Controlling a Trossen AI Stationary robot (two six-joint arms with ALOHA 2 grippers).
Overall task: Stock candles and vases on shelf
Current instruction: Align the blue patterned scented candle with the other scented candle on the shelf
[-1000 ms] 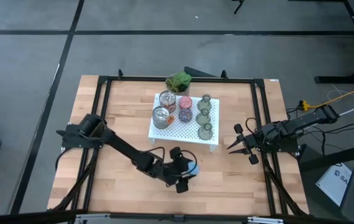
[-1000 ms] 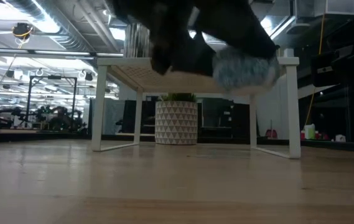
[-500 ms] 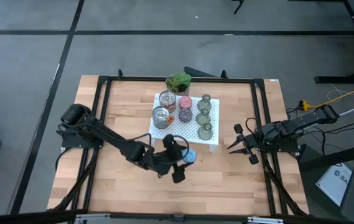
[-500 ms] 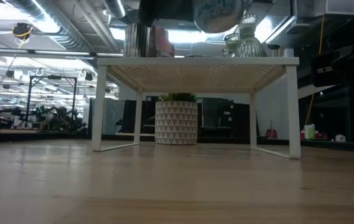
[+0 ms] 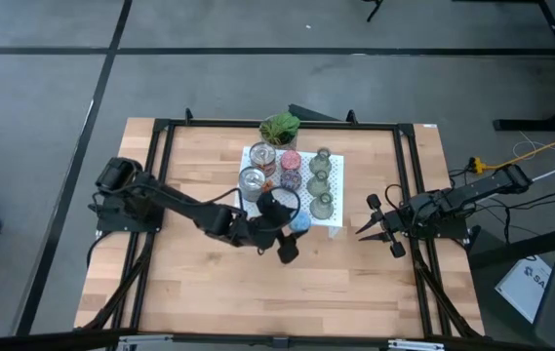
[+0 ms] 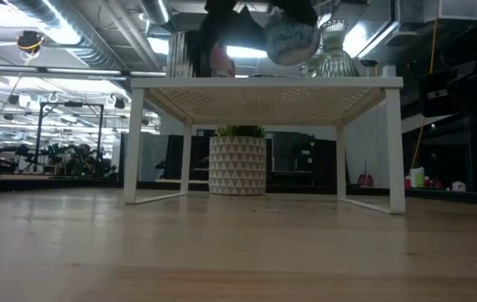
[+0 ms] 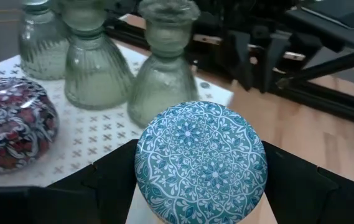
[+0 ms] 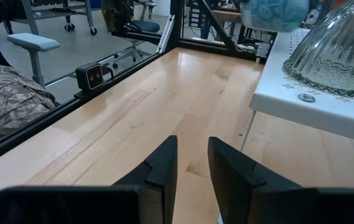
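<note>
My left gripper [image 5: 294, 230] is shut on a light blue patterned candle [image 7: 200, 158], just above the near right edge of the white perforated shelf [image 5: 299, 207]. The candle also shows in the low view [image 6: 291, 38]. Two silver tin candles [image 5: 252, 181], a pink candle [image 5: 290, 161] and a dark candle [image 5: 290, 180] stand on the shelf. Three olive-green vases [image 5: 322, 181] stand in a row on its right side. My right gripper [image 5: 382, 226] is open and empty near the table's right edge. My left gripper pinches the light blue candle by its round side wall [image 7: 140, 177] between its two fingers [image 7: 105, 183], one on either side. The fingers come from the table's near left. The candle is lifted clear above the shelf's near edge, its patterned top toward the wrist camera.
A leafy potted plant [image 5: 279, 128] stands behind the shelf at the table's far side. The nearest vase [image 7: 163, 81] stands just beyond the held candle. Bare wooden tabletop [image 5: 336, 283] lies in front of the shelf and to both sides.
My left gripper has carried the light blue candle up and toward the table's far edge, from over the bare tabletop in front of the shelf to above the shelf's near right edge. It has stayed shut on the candle.
</note>
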